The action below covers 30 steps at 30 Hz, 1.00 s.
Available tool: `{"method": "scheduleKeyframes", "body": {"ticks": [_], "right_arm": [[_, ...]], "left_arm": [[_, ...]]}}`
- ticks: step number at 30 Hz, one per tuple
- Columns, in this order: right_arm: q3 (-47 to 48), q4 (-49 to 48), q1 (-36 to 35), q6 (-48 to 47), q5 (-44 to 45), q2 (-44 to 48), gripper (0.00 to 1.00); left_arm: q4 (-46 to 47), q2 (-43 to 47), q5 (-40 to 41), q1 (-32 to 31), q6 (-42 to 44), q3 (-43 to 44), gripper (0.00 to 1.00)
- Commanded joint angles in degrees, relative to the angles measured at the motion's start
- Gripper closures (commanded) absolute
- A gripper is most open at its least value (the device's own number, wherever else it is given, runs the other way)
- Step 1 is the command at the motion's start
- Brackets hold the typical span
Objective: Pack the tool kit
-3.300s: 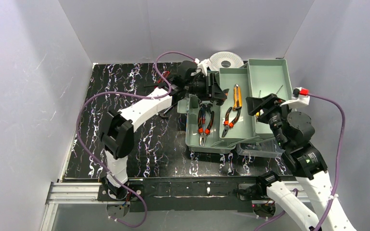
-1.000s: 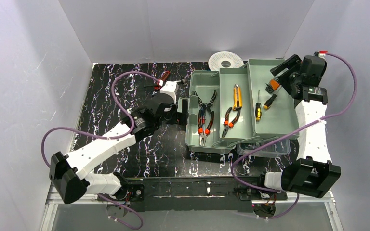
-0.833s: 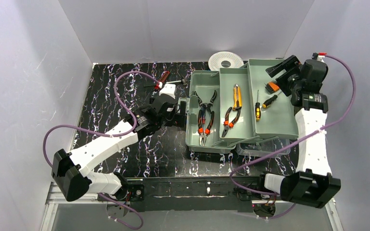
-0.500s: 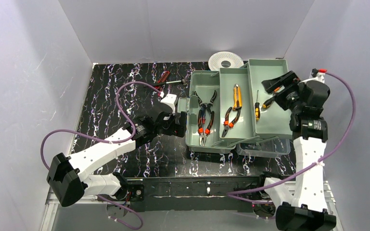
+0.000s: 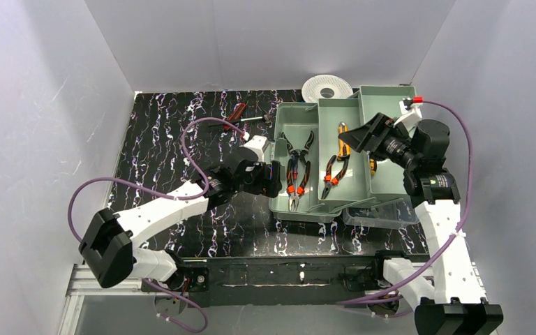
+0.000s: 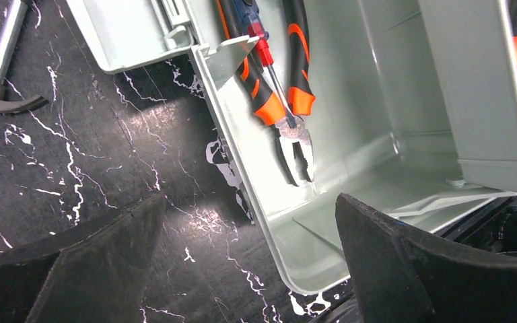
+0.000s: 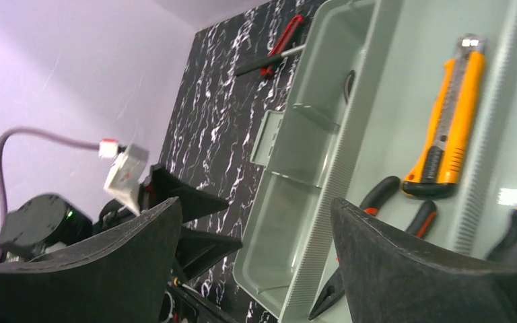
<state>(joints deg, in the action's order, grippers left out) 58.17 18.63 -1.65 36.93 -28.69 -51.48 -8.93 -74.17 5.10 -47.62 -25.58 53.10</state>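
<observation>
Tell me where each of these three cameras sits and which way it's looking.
Top external: high behind the bases, looking down on table, green box, left gripper and right gripper.
Left wrist: over the box's left wall, looking down at pliers; own open fingers at bottom.
Right wrist: above the box, facing left past the orange knife; own fingers below.
Shared: right wrist and top both show the knife.

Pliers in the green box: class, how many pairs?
2. Left pliers lie in the leftmost compartment of the box; middle pliers lie in the next tray, with the orange knife. The right gripper covers part of the box, so more may be hidden.
</observation>
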Motion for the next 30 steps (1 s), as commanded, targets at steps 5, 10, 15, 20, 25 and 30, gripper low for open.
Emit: {"method": "scheduleKeyframes", "body": {"ticks": [5, 10, 15, 20, 25, 30], "right_arm": [[2.72, -1.63, -5.7, -8.2, 4.09, 0.13, 0.12], [2.23, -0.38, -6.08, -9.37, 6.75, 1.25, 0.12], [1.02, -0.64, -6.08, -9.75, 8.89, 3.58, 0.12], [0.18, -0.95, -6.08, -9.75, 9.61, 5.67, 0.12], [-0.02, -1.05, -6.08, -9.29, 9.53, 6.95, 0.13], [0.17, -0.33, -6.08, -9.2, 9.67, 7.82, 0.14]], "left_arm": [[-1.5, -5.5, 0.03, 0.04, -4.86, 4.47, 0.02], [-1.71, -7.91, -0.01, 0.02, -5.83, 5.6, 0.04], [-2.08, -8.38, -0.33, 0.07, -6.4, 6.01, 0.05], [-3.02, -9.57, -1.56, 0.04, -7.01, 7.16, 0.05], [-2.63, -11.37, -2.92, 0.06, -8.22, 8.23, 0.11], [-13.01, -16.08, 4.23, 0.07, -10.47, 13.19, 0.21]]}}
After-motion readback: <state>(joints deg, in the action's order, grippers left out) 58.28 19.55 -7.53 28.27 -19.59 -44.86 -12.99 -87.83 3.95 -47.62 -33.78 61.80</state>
